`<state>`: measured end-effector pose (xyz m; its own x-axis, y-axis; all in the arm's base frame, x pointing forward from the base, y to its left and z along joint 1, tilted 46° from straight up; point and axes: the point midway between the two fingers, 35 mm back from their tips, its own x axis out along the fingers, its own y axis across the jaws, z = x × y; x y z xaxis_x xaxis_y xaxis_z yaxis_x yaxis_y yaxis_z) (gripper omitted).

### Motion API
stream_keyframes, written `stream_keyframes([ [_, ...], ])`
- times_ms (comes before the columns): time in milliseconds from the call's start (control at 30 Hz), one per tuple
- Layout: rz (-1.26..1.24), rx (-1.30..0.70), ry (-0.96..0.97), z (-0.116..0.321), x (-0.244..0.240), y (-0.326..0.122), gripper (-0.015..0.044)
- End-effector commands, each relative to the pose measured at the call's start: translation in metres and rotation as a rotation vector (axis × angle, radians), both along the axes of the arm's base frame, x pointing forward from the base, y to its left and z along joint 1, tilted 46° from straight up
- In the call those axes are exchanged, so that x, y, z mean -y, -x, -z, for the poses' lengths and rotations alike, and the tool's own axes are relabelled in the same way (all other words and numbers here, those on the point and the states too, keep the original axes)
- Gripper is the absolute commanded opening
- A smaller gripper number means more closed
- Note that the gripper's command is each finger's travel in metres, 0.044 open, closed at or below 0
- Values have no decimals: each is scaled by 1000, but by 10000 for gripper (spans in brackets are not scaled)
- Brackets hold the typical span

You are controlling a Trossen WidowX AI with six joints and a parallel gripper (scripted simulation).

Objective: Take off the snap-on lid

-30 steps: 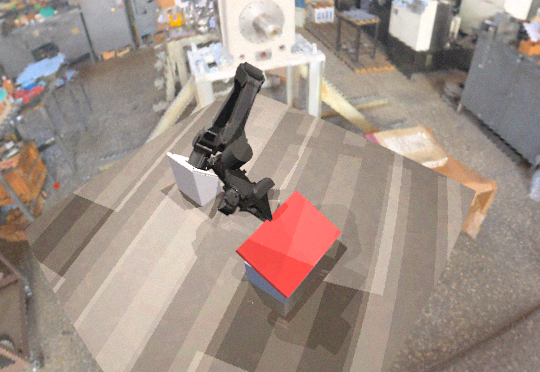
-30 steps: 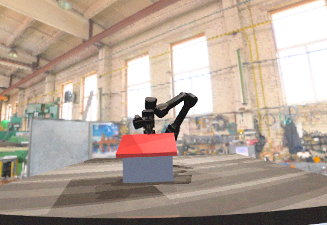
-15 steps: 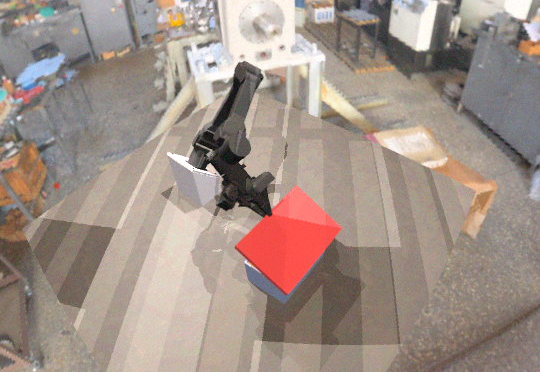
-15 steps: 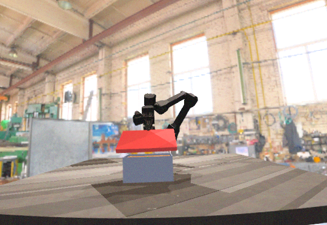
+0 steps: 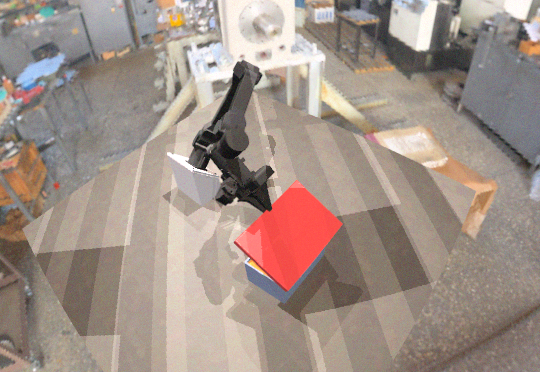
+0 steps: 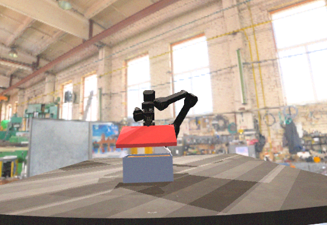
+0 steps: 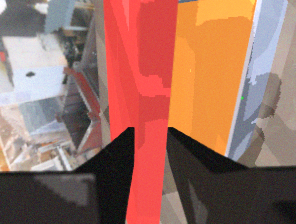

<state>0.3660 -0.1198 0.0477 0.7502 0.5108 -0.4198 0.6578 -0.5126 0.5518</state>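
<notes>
Lid (image 5: 289, 234), red and flat, is hanging clear above the blue storage box (image 5: 272, 282) in the top view, pinched at its rear edge by the black gripper (image 5: 263, 205) of the arm reaching down from the white base block (image 5: 194, 182). The box is sitting on the striped table (image 5: 150, 286) with a sliver of its orange interior showing at the near corner, and the panel is overhanging it toward the arm.

Seen from the exterior camera, the lid (image 6: 146, 136) is floating above the open rim of the box (image 6: 148, 167), apart from it, with its free front edge sagging a little lower than the gripped rear edge. The gripper (image 6: 148, 122) is coming in at a slant from behind that rear edge. The panel is keeping its shape from a single edge hold, so it appears stiff and light, though a glossy surface held so far off centre is likely to pivot or slip if swung quickly.

At the wrist, the two dark fingers are clamping narrowly on the thin red lid (image 7: 145, 90), which is running edge-on between them, with the orange box interior (image 7: 207, 75) just beside it. A hold nearer mid-edge, as here, looks the sensible spot; lowering it level onto bare table beside the box is what remains.
</notes>
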Motion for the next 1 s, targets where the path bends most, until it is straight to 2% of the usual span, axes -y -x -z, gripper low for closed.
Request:
stream_keyframes([
  [0, 2, 16, 9, -8, 8, -2, 0],
  [267, 2, 16, 9, -13, 13, -2, 0],
  [967, 2, 15, 7, -36, -20, 5, 0],
])
